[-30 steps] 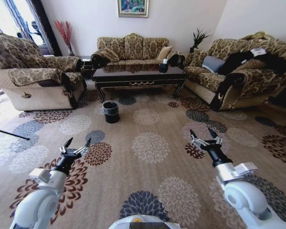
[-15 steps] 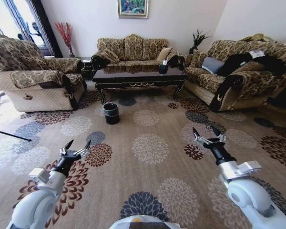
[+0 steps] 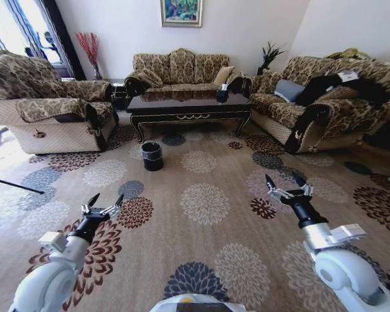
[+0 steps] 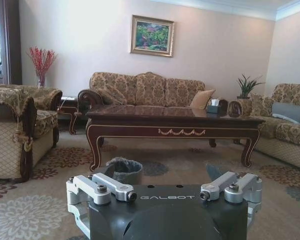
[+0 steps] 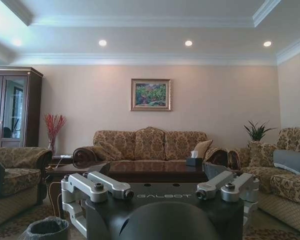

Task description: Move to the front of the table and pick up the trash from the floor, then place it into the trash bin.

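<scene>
The table [image 3: 188, 107] of dark glossy wood stands far ahead across the floor [image 3: 201, 201], a flowered beige carpet. The trash bin [image 3: 151, 156], small and black with a clear liner, sits on the carpet just before the table's left end. The trash is out of view. My left gripper [image 3: 106, 199] is open and empty above the carpet at the lower left. My right gripper [image 3: 286, 183] is open and empty at the lower right. The left wrist view faces the table [image 4: 175, 127] and the bin [image 4: 124, 171]. The right wrist view shows the table [image 5: 140, 170] and the bin [image 5: 46, 229].
Patterned sofas ring the table: one on the left [image 3: 45, 110], one behind it [image 3: 182, 65], one on the right [image 3: 325, 104]. A tissue box [image 3: 223, 91] stands on the table. A thin black rod [image 3: 13, 184] lies on the carpet at the left. Wide carpet stretches ahead.
The whole head view has shifted a little, so the camera has moved. My right gripper has drifted slightly right and down in the view. Both grippers stay open.
</scene>
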